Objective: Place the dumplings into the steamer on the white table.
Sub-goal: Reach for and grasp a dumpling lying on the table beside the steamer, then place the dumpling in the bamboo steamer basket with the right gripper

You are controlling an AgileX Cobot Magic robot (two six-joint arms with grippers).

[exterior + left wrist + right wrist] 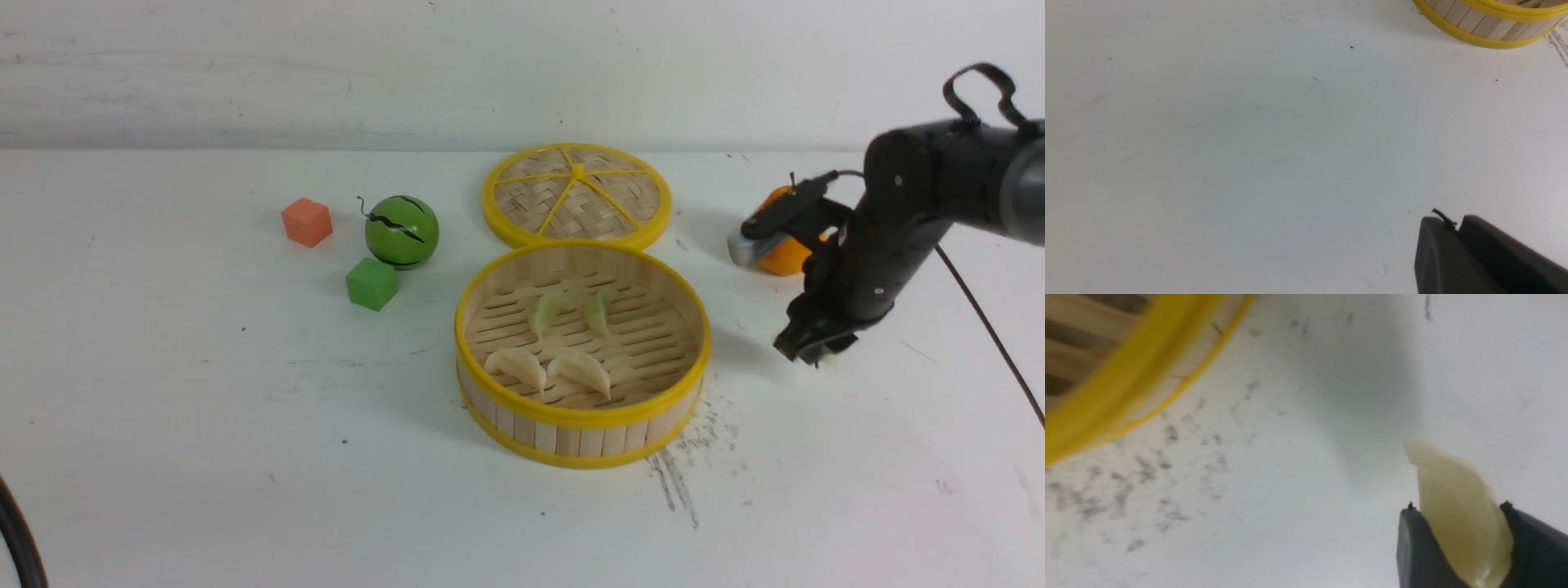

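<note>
Now my right gripper (1457, 507) pinches a dumpling (1453, 482) beside the steamer (1126, 375), tip pointing out past the jaws; my left gripper (1453, 225) sits pressed together.

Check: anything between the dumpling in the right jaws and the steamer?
Nothing visible. Only bare white table lies between the dumpling held by the right gripper and the steamer; just the steamer's own near wall to lift over.
</note>
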